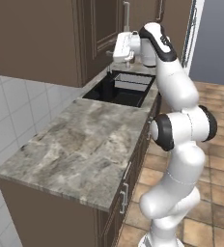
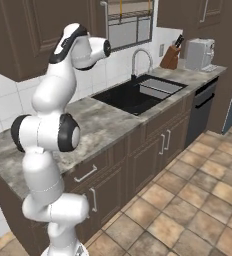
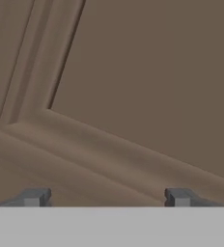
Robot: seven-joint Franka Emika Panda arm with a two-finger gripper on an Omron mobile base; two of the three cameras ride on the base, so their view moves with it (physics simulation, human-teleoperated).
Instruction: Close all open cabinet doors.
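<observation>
My claw point(image 3: 105, 198) was up against a cupboard door point(image 3: 147, 82), tips spread wide apart with nothing between them, so open and empty. Hand view had the recessed panel corner and the frame moulding right in front of the tips, very close, maybe touching, couldn't tell. From the left base view my hand point(image 1: 125, 47) sat high over the back edge of the counter point(image 1: 80, 144), near the sink point(image 1: 121, 89), pushed at the dark brown wall cupboard door point(image 1: 104, 26) with its silver bar handle point(image 1: 126, 14). That door looked flush with the front of its wall cupboard, so I judged it shut. Right base view showed my arm point(image 2: 63, 75) folded up by the upper cupboard point(image 2: 33, 35) at the left end of the counter, faucet point(image 2: 140, 60) and window point(image 2: 129, 22) beyond. Risks as I saw them: tips on the flat panel could slide along the moulding. Pushing an open door near the hinge side would give poor leverage and stall. Open fingers could catch on the panel ridge or the handle and jam. Wrist was close to the door face, so elbow or wrist might hit it. Other doors farther along I couldn't judge as shut or open.
</observation>
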